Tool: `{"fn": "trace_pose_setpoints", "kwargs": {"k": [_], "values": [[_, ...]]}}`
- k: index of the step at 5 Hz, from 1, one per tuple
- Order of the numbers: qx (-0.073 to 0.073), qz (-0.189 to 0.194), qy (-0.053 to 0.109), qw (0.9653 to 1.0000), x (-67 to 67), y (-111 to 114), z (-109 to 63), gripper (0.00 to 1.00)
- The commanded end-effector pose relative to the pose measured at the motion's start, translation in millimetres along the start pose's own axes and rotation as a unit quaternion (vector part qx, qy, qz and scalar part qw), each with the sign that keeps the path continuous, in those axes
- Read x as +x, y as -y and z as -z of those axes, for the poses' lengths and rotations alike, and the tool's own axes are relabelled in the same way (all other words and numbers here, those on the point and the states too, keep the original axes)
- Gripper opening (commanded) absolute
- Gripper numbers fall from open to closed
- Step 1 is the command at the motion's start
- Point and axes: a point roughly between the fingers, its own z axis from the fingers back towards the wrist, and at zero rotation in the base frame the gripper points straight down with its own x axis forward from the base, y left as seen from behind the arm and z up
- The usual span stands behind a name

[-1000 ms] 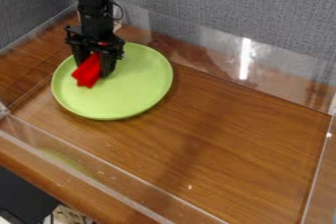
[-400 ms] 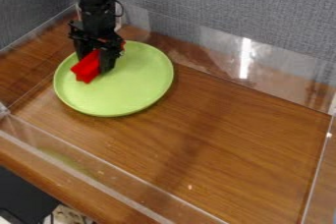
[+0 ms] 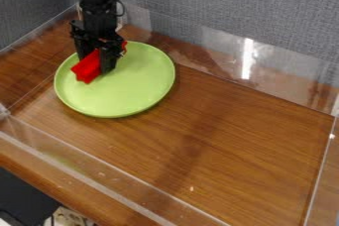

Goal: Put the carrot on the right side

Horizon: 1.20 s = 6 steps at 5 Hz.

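a: camera view, high and angled. black gripper (image 3: 97, 57) pointing straight down at about ten o'clock in the frame, clenched on the carrot (image 3: 87, 68).

b: sure about clenched?

a: yes, jaws tight around the middle of the red bar. lower end angled toward seven o'clock, over the lime-green plate (image 3: 133, 89); cannot tell whether touching the plate or just above it.

b: and the plate?

a: round, resting on the wooden tabletop (image 3: 225, 141), upper left part of the frame. carrot over its ten o'clock part, near the rim.

b: anything standing in the way toward three o'clock?

a: bare wood from the plate's edge across to the right. clear acrylic walls (image 3: 245, 56) around the table: one along the back from eleven to three o'clock, one along the front from eight to five o'clock, one at the left edge.

b: behind that?

a: grey textured backdrop (image 3: 225, 2) across the top. black arm (image 3: 91, 2) rising from the gripper to eleven o'clock, hiding part of the back wall and the plate's far rim.

b: anything else on the table?

a: only glare on the acrylic and reflections in the wood.
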Motion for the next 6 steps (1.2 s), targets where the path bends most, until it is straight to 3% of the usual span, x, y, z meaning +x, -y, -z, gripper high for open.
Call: {"fn": "trace_pose_setpoints", "kwargs": {"k": [1, 3, 4, 5, 6], "values": [[0.016, -0.004, 0.037, 0.9992, 8.1, -2.5, -36.5, 0.00], [0.015, 0.010, 0.044, 0.9989, 2.3, -11.7, -37.3, 0.00], [0.025, 0.014, 0.081, 0.9963, -0.3, -9.8, -69.6, 0.00], [0.039, 0.037, 0.133, 0.9897, -2.5, 15.8, -117.1, 0.00], [0.040, 0.065, 0.168, 0.9828, -4.8, 44.9, -147.6, 0.00]]}}
